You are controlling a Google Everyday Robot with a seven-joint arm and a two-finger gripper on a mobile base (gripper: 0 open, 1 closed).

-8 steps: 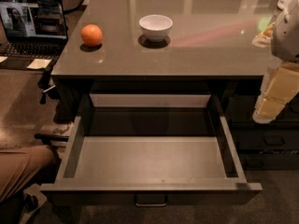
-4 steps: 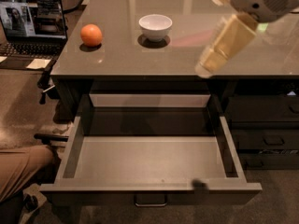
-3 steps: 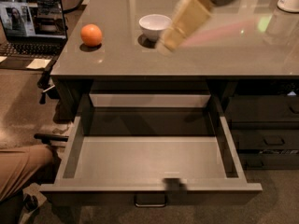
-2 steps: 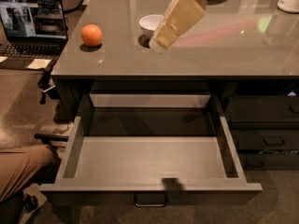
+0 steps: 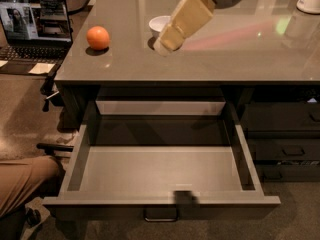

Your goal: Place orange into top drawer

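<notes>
1. Pincer [image 5: 164, 46] hangs over tabletop [image 5: 240, 54], angled down-left from upper right. Tip is just in front of white bowl [image 5: 159, 23] and covers part of it. Apart or together: apart.
2. Orange [image 5: 98, 37] sits on tabletop, left side, to the left of bowl, well apart from pincer.
3. Top drawer [image 5: 150, 170] stands open below tabletop front edge. I see grey flat bottom, w/ pull handle [image 5: 161, 215] at front.
4. Laptop [image 5: 35, 26], screen lit, at far left beside tabletop. Narrower drawers [image 5: 282, 134] at right, closed.
</notes>
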